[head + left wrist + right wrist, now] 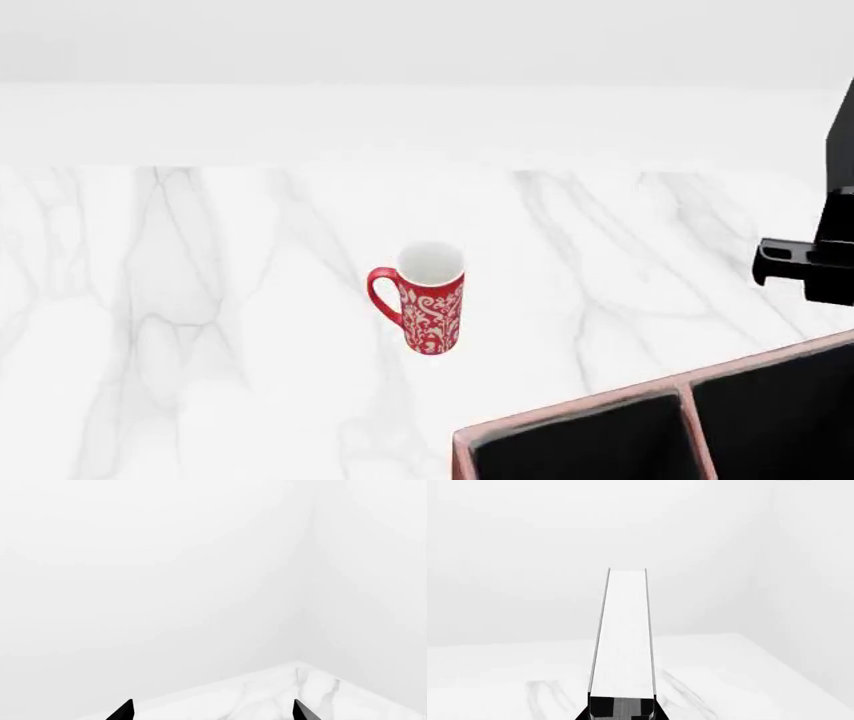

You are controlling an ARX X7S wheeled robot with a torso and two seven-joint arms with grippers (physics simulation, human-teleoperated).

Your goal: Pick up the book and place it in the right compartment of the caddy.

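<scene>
The right fingers are squeezing the stiff, heavy-looking book by its bottom end, good for its smooth covers, while the left fingers are hanging open

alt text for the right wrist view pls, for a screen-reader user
The right gripper is shut on the book, seen edge-on: white page edges between thin black covers, extending straight away from the camera. Behind it lie a white marble table and plain white walls.
</scene>
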